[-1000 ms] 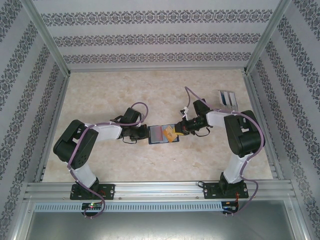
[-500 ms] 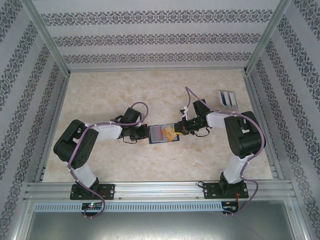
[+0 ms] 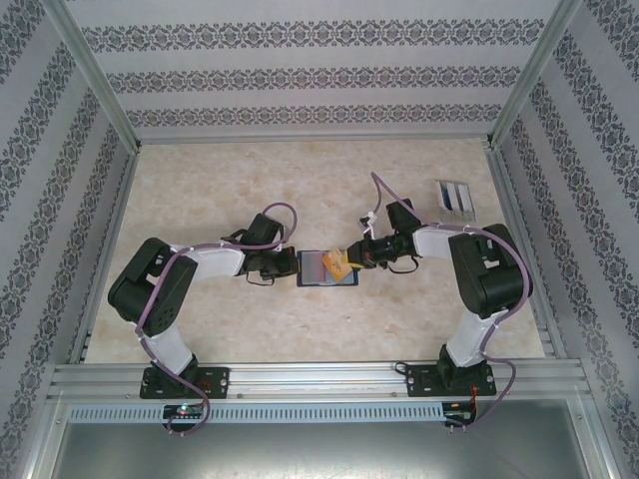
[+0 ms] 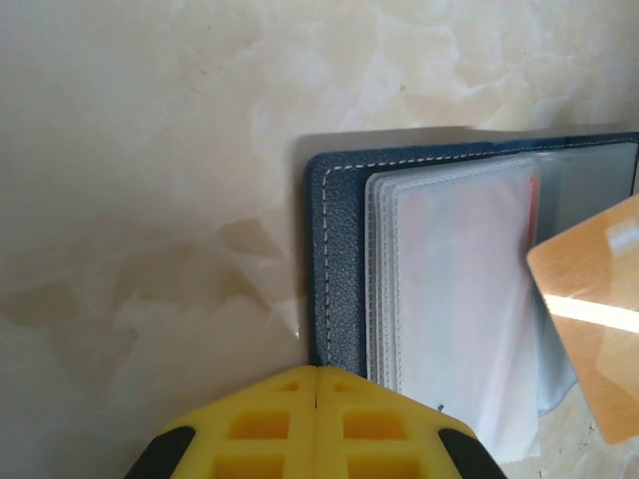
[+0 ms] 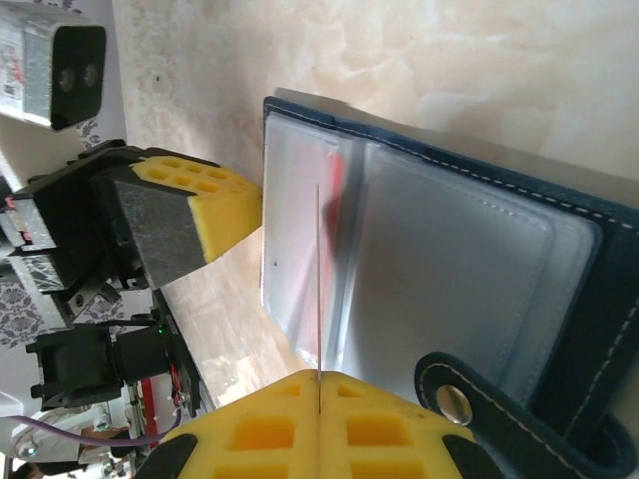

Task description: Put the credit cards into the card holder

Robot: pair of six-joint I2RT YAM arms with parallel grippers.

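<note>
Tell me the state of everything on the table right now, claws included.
Holder, open, lying flat, sleeves facing up.
Strap, unsnapped.
Orange card, held on edge over the sleeves.
Red card, inside a sleeve.
Left claw, shut, tips at the holder's edge.
Right claw, shut on the orange card.
Two cards, lying flat, far right.

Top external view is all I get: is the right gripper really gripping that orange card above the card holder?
Observer: Yes, the right wrist view shows the right gripper shut on the orange card, seen edge-on.
Operator: And the other arm?
Observer: The left gripper is shut on the edge of the card holder.
Operator: Any card already in?
Observer: A red card sits in a clear sleeve.
</note>
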